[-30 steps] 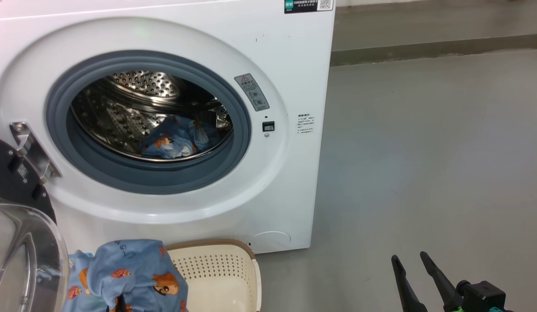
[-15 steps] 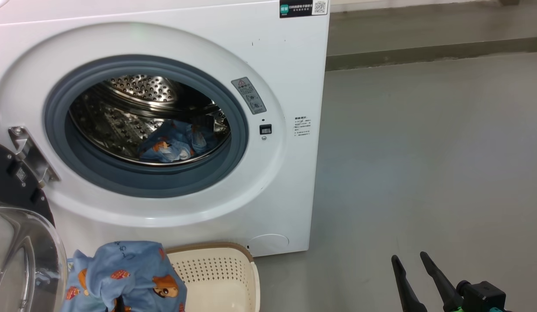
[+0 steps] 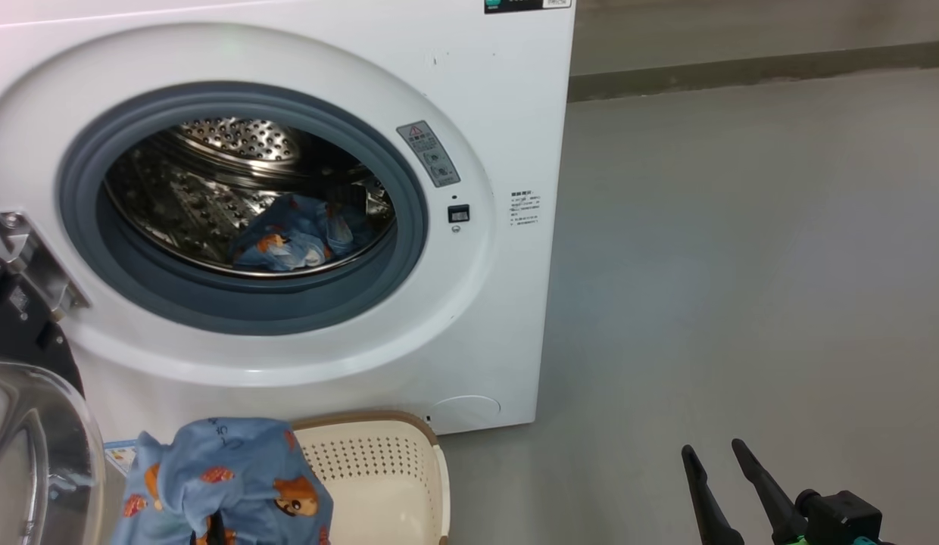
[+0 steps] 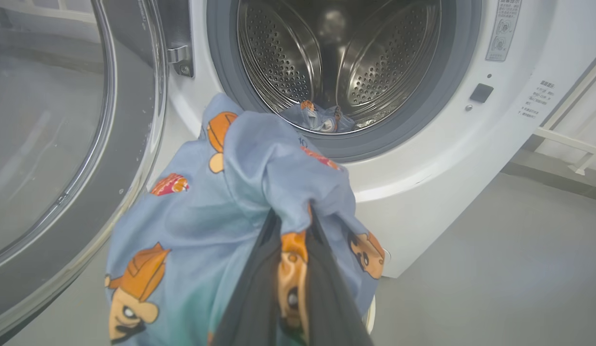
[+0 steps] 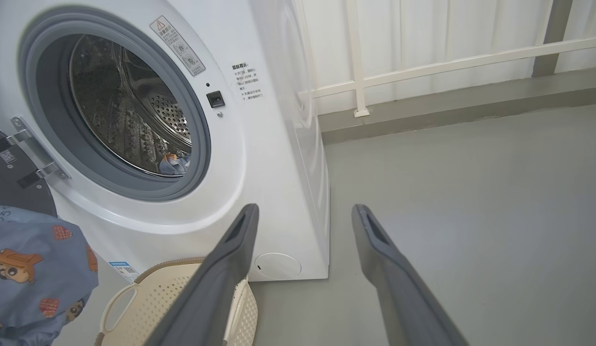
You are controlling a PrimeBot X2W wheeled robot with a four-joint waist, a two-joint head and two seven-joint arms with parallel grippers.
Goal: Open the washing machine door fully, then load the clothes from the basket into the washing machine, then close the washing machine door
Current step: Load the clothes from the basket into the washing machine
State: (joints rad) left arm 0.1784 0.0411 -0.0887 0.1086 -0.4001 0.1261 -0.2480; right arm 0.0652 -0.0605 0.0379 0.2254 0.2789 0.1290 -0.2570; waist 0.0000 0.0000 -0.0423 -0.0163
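- the left tool (image 4: 292,226) is clamped on a blue garment (image 4: 259,163), with a fold pinched between its two fingers. the cloth hangs bunched just in front of the washer (image 3: 500,113), below its mouth and lifted above the basket (image 3: 386,462).
- gripped by one fold, the cloth drapes downward. i judge that this keeps it compact enough to pass into the washer.
- the right tool (image 3: 713,450) has its fingers apart and holds nothing. it hangs over bare floor (image 3: 742,265), well off the washer's right front corner, probably parked there to leave the mouth free for the other arm.
- the door (image 3: 30,446) stands swung wide at the washer's left, with its glass bowl bulging outward and its hinge (image 3: 30,261) showing on the washer's front. open that far, it leaves the mouth clear.
- one garment lies low in the drum (image 3: 235,151), so loading looks partly done.
- the basket sits on the floor close against the washer's base, under the mouth. the part that shows looks bare, and the held cloth hides the rest.
- in the way: the lower lip of the grey ring (image 3: 409,250) lies between the cloth and the drum, and a trailing hem could snag there. the door's bowl is just beside the cloth.
- a white railing (image 5: 423,67) runs behind the washer, out of reach.
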